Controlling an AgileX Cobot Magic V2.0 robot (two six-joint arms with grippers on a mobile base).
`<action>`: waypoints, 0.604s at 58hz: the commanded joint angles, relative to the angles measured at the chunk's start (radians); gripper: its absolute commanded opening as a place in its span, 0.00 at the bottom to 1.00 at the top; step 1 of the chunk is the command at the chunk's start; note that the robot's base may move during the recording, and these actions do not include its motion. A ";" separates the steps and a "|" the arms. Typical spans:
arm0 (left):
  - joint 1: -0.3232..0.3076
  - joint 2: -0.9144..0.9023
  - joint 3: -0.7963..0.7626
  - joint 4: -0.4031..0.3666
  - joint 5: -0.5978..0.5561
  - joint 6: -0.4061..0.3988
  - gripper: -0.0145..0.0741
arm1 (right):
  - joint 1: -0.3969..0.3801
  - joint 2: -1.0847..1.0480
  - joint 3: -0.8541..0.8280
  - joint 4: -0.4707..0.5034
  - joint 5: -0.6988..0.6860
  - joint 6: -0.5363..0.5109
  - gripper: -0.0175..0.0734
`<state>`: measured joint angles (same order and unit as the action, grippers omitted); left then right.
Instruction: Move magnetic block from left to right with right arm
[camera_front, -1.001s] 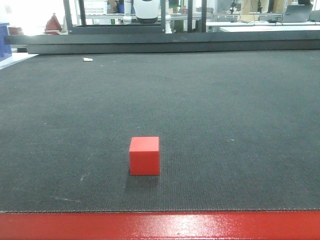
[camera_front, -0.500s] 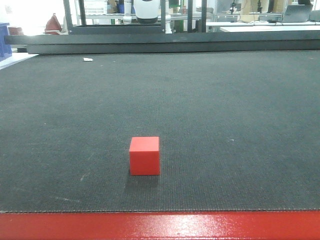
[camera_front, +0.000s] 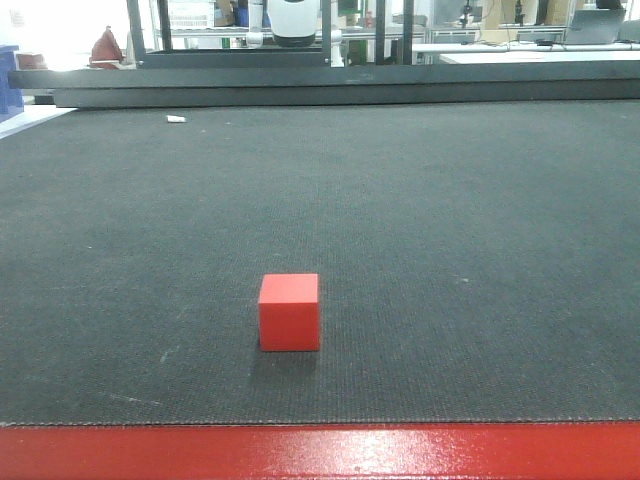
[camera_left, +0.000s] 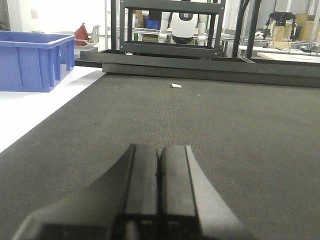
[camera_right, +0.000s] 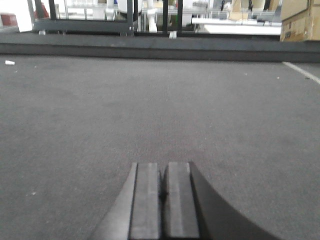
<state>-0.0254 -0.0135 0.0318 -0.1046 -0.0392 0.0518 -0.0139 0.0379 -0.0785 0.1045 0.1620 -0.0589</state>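
The magnetic block, a small red cube, rests on the dark mat close to the table's front edge, a little left of centre in the front view. No gripper appears in that view. My left gripper is shut with nothing between its fingers, well above bare mat. My right gripper is likewise shut and empty above bare mat. Neither wrist view shows the block.
A red table edge runs along the front. A blue bin stands at the far left off the mat. A small white scrap lies at the mat's back left. Dark shelving frames and cardboard boxes stand behind.
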 joint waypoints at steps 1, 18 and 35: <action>0.001 -0.012 0.008 -0.005 -0.087 0.000 0.02 | -0.004 0.080 -0.074 0.002 -0.038 0.015 0.23; 0.001 -0.012 0.008 -0.005 -0.087 0.000 0.02 | 0.002 0.371 -0.229 -0.053 0.102 0.025 0.23; 0.001 -0.012 0.008 -0.005 -0.087 0.000 0.02 | 0.147 0.624 -0.354 -0.111 0.125 0.188 0.23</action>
<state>-0.0254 -0.0135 0.0318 -0.1046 -0.0392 0.0518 0.0867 0.5885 -0.3579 0.0216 0.3528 0.0519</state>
